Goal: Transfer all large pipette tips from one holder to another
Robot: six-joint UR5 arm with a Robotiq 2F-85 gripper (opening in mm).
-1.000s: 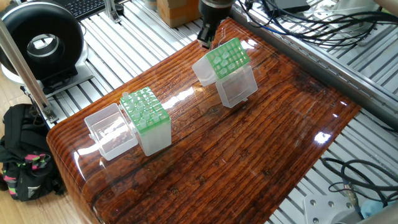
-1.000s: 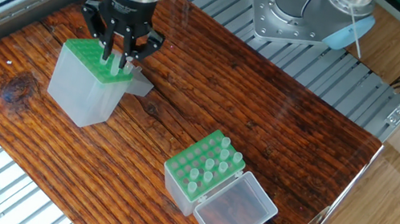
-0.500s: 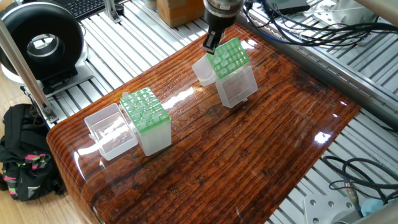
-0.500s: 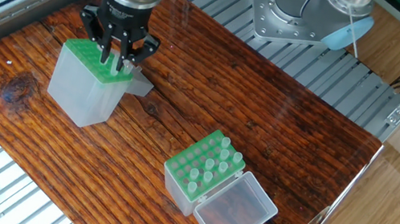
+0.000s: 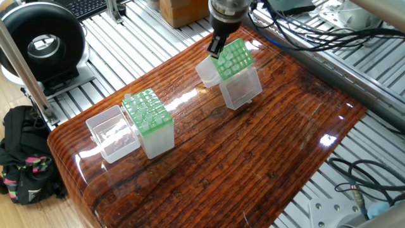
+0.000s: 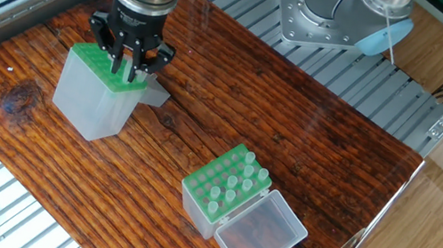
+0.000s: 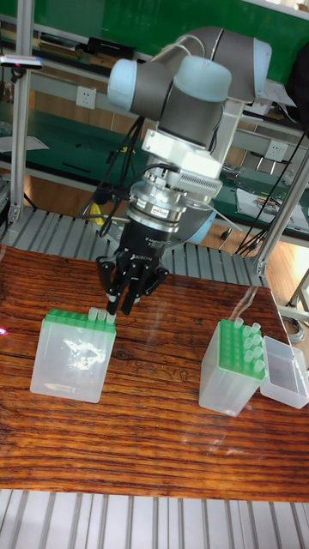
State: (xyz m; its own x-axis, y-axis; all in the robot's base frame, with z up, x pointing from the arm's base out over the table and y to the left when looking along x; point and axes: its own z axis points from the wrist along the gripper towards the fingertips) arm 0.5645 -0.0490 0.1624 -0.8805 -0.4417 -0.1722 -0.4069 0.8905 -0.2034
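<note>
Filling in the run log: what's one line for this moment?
arm: over far holder | fingers: open just above the tips at its corner | other holder: many tips, lid open

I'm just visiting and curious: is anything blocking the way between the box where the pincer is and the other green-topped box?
Nothing visible does. The pincer sits at the tips on the far holder. Between it and the other holder lies only bare wooden table; that holder's open lid hangs off its far side.

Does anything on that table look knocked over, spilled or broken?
Nothing stands out. Both green-topped boxes, one under the hand and the other box with its lid open, stand upright, and the pipette tips sit in their holes. No spill shows on the table.
</note>
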